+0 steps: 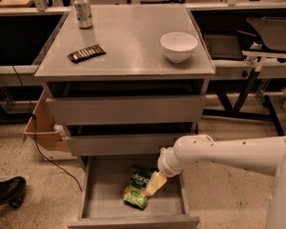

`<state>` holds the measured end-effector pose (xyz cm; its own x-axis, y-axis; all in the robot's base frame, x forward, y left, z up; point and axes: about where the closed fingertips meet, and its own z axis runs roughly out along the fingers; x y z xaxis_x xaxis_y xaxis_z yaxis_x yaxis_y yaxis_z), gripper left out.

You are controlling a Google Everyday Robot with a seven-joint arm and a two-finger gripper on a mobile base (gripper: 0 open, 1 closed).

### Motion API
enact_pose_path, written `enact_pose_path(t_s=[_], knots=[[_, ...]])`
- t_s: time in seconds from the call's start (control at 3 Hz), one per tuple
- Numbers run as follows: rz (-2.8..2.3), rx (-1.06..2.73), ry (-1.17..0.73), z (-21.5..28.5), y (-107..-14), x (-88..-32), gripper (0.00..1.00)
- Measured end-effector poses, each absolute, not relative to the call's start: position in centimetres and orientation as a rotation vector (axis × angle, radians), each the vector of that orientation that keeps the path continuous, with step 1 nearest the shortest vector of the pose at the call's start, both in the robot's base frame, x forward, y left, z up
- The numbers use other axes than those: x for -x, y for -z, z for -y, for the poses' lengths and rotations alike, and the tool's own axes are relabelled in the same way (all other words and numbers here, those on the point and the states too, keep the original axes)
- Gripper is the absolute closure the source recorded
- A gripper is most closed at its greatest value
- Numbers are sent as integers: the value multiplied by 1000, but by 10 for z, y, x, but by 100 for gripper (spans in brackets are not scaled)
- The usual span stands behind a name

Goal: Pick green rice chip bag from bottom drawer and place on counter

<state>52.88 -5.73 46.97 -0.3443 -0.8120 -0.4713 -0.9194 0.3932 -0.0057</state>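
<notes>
1. Our gripper (148, 191) is down inside the open bottom drawer (105, 199), its tip at the right edge of the green rice chip bag (134, 189). It is open, but we cannot tell whether it is touching the bag or only just above it.
2. The bag lies flat on the drawer floor, roughly in the middle, lettering up and a little askew. Nothing else shows in the drawer.
3. Our white arm (229, 154) reaches in from the right, passing below the two upper drawers (126, 109).
4. We judge the step in hand to be the reach-and-grasp; the bag is not yet lifted.
5. The next move calls for a firm pinch on the crinkly foil, then a lift clear of the drawer's front wall and out past the upper drawer fronts.
6. Up on the counter (128, 66) stand a white bowl (178, 46), a can (83, 12) and a dark striped wrapper (86, 53); the bare stretch between them looks the likeliest landing place.
</notes>
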Motion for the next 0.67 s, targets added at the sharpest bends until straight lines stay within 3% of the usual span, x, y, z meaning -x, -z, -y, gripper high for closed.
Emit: enact_pose_path(t_s=[0.67], knots=[[-2279,1453,-489,26,-358,-532,0]])
